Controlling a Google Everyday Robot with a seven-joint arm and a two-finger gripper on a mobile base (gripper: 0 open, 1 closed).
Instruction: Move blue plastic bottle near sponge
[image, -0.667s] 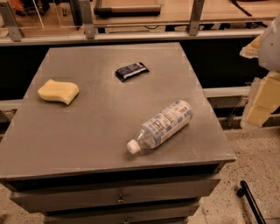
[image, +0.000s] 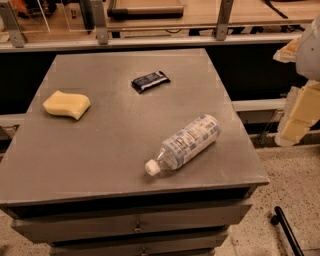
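Observation:
The blue plastic bottle (image: 186, 144) lies on its side near the front right of the grey table (image: 100, 150), with its white cap pointing to the front left. The sponge (image: 66, 104), a pale yellow wavy block, lies near the table's left edge, far from the bottle. My gripper (image: 299, 114) hangs at the right edge of the camera view, off the table's right side and well apart from the bottle. It holds nothing that I can see.
A small dark snack-bar wrapper (image: 150, 81) lies toward the back middle of the table. Drawers (image: 135, 227) sit under the tabletop's front edge. A rail with metal posts (image: 150, 40) runs behind the table. A black base part (image: 285, 230) lies on the speckled floor at right.

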